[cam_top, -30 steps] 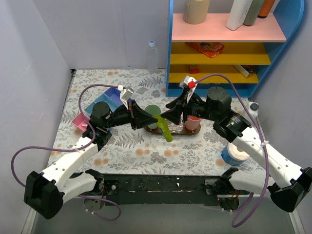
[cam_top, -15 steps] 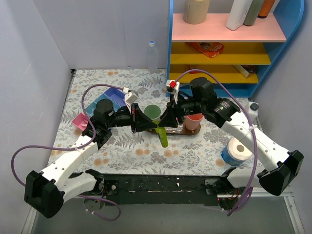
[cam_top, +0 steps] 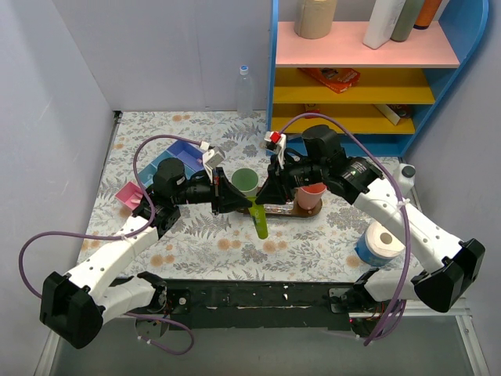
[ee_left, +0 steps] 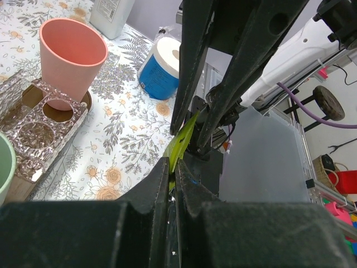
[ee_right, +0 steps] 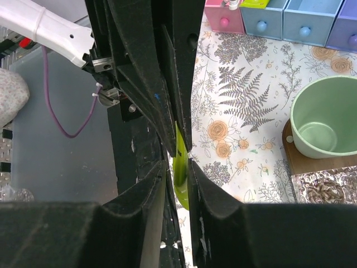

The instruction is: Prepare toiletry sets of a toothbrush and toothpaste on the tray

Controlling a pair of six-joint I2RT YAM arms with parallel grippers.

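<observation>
A floral surface (cam_top: 203, 243) below a blue shelf (cam_top: 274, 94) carries the tray (cam_top: 280, 210) at centre frame. At its lower-left edge, the left gripper (cam_top: 244, 204) clamps and the right gripper (cam_top: 264, 197) closes on one lime-green piece (cam_top: 261, 221) held off the surface. No set looks finished, and the clear holder (ee_left: 33, 120) seems empty. The pale wrapped item is a paper roll.

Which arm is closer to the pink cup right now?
Right. The right gripper sits just left of the pink cup; the left gripper is farther left, by the green cup. The left pinches the green piece; the right is closing on it.
</observation>
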